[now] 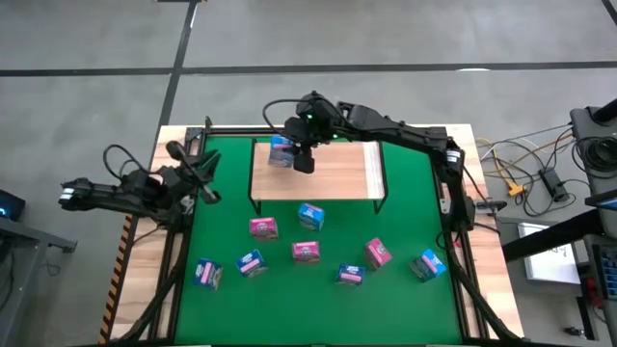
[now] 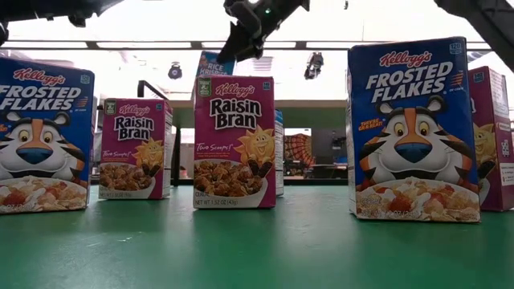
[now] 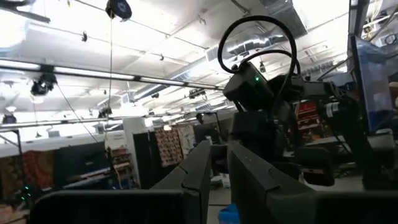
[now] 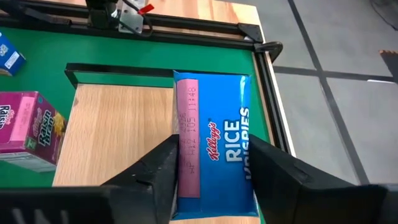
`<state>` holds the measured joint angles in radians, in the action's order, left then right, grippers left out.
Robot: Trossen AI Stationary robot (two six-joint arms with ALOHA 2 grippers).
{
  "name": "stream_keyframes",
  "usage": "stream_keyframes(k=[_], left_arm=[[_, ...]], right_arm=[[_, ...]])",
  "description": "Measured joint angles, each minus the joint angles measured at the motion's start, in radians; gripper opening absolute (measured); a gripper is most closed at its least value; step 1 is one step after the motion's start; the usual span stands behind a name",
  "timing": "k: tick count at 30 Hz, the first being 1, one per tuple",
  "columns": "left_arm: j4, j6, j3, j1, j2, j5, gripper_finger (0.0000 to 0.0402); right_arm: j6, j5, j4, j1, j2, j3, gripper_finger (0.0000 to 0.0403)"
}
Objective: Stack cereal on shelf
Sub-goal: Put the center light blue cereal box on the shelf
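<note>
A light blue Rice Krispies cereal box [image 4: 224, 137] sits between the fingers of my right gripper [image 4: 214, 149] over the far left corner of the shelf [image 1: 337, 173], a light-wood board in a black frame. Seen from above, that gripper [image 1: 303, 160] reaches in from the table's right beside the box [image 1: 281, 151]. Several more cereal boxes, pink [image 1: 263, 227], light blue [image 1: 310, 215] and dark blue [image 1: 251, 262], stand on the green mat nearer the front. My left gripper [image 1: 204, 181] waits at the table's left edge, shut, holding nothing, its fingers [image 3: 199, 171] pointing up into the room. My right gripper pinches the box between its two fingers: one lies against the side next to the pink strip with the printed code [image 4: 186, 155], the other against the opposite side [image 4: 250, 162]. The fingers slant down from the table's right. I cannot tell whether the box rests on the board.
The shelf's board to the right of the box [image 4: 112, 137] is bare wood. A black frame [image 1: 453, 193] edges the green mat. In the low view Raisin Bran [image 2: 234, 140] and Frosted Flakes [image 2: 414, 128] boxes stand close in front. Cables and equipment [image 1: 540, 178] lie off the table's right side.
</note>
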<state>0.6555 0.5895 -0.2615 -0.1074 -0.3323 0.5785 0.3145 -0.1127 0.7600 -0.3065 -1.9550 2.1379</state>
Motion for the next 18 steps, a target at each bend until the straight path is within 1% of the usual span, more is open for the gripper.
stream_keyframes(k=[5,10,14,18], left_arm=[[0.000,0.046,0.000,0.000,0.014,0.000,0.0038],[0.000,0.069,0.000,0.000,0.016,-0.001,0.0038],[0.002,0.087,0.000,0.000,0.016,-0.001,0.0038],[0.003,0.090,-0.004,0.000,0.016,-0.001,0.0038]], right_arm=[[0.007,0.000,0.003,0.000,-0.024,0.019,0.0213],[0.003,0.000,-0.002,0.000,-0.020,0.019,0.0241],[-0.019,0.000,-0.001,0.001,-0.006,0.017,0.0251],[-0.050,0.001,-0.006,0.006,0.024,0.017,0.0246]])
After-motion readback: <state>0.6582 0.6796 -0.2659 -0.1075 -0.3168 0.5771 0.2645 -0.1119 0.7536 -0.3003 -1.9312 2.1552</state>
